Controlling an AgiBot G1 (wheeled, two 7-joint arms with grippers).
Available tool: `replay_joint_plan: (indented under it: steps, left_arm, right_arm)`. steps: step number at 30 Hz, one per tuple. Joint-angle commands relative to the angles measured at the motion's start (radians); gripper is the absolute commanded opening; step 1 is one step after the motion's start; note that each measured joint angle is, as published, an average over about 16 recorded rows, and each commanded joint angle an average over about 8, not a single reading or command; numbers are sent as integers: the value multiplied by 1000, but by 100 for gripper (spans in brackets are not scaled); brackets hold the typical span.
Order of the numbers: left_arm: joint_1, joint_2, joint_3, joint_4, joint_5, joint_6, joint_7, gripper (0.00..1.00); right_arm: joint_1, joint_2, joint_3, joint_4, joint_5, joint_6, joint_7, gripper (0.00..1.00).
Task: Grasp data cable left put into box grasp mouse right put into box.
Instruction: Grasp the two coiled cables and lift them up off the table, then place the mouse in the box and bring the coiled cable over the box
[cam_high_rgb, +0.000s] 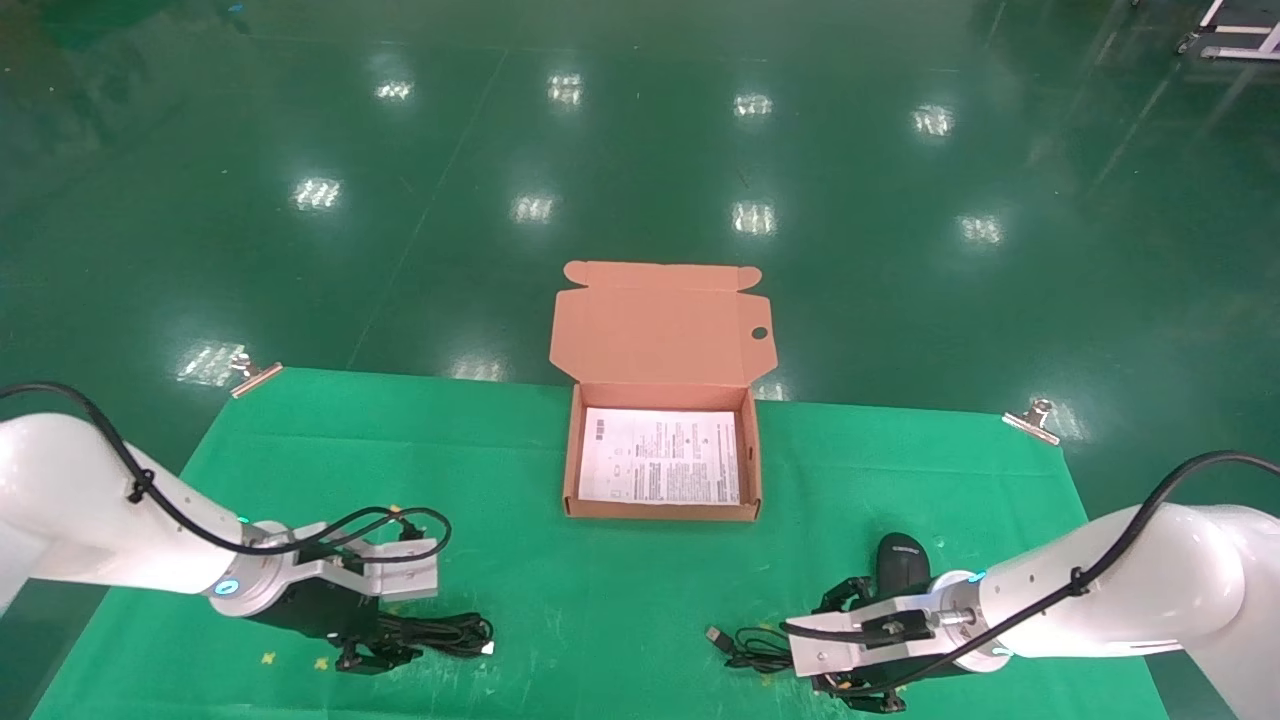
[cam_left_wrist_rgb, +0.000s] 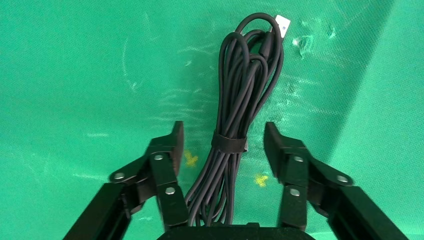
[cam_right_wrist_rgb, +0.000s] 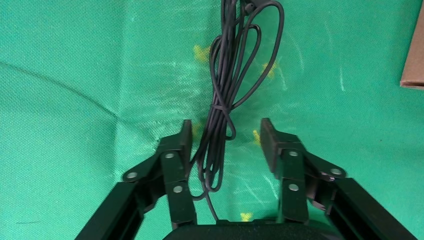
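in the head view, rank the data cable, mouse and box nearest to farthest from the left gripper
1. Data cable, lying right at the left gripper.
2. Box, mid-table, ahead and to the right.
3. Mouse, far right by the right gripper.

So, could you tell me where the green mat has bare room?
Bare: the mat between data cable and mouse, and both sides of the box. Crowded: the near corners, under the open left gripper and open right gripper.

Spread fingers (cam_left_wrist_rgb: 172, 145) flanking data cable (cam_left_wrist_rgb: 240, 100)
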Motion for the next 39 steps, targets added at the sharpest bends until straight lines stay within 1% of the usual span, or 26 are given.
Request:
replay_joint_plan:
  steps: [1, 17, 22, 26, 30, 35, 39]
  left_arm:
    - [0, 0, 0, -1, 0, 0, -1, 0]
    - [0, -3, 0, -6, -1, 3, -1, 0]
    - [-15, -25, -10, -23, -15, 19, 11, 0]
    - [-38, -62, -24, -61, -32, 38, 22, 0]
    - [-68, -106, -44, -122, -51, 50, 13, 0]
    - [-102, -160, -73, -225, -73, 55, -21, 0]
    - [-124, -193, -96, -320, -87, 48, -54, 0]
  right_arm:
    - [0, 0, 0, 1, 0, 0, 0, 0]
    - [-1, 1, 0, 3, -1, -1, 1, 0]
    - [8, 13, 9, 12, 7, -2, 9, 0]
    - [31, 53, 34, 54, 32, -13, 33, 0]
    - [65, 111, 64, 129, 48, -28, 74, 0]
    - [115, 181, 96, 227, 30, -24, 145, 0]
    - [162, 215, 122, 291, 1, -4, 198, 0]
